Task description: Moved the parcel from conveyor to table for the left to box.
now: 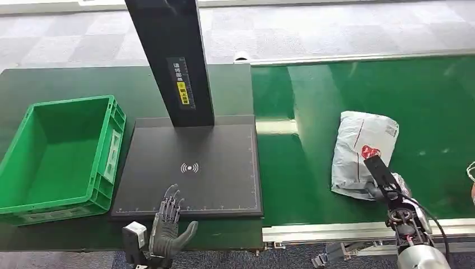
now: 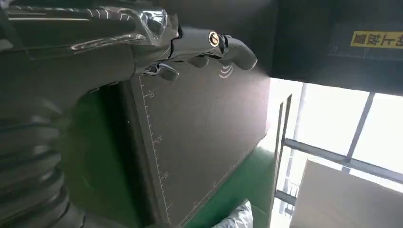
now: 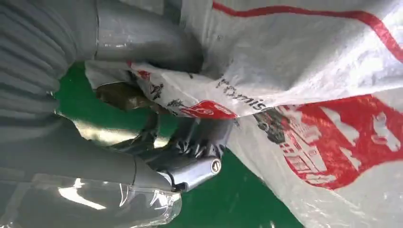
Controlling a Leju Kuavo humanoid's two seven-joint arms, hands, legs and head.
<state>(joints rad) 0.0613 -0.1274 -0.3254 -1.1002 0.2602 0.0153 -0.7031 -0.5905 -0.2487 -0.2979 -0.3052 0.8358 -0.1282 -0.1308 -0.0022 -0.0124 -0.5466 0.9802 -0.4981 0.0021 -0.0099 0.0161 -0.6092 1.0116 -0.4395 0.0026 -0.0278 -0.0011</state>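
Parcel, a crinkled white plastic mailer with red print, lies on the green conveyor belt, long axis running away from the robot, its near corner pinched by the right hand, while the left hand waits open-fingered by the black scanner pad.

Grey carpet-tile floor — bright windows, seemingly.

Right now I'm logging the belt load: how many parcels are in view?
1. A white parcel lies on the green conveyor, the right hand gripping its near edge. Others could be further along the belt.
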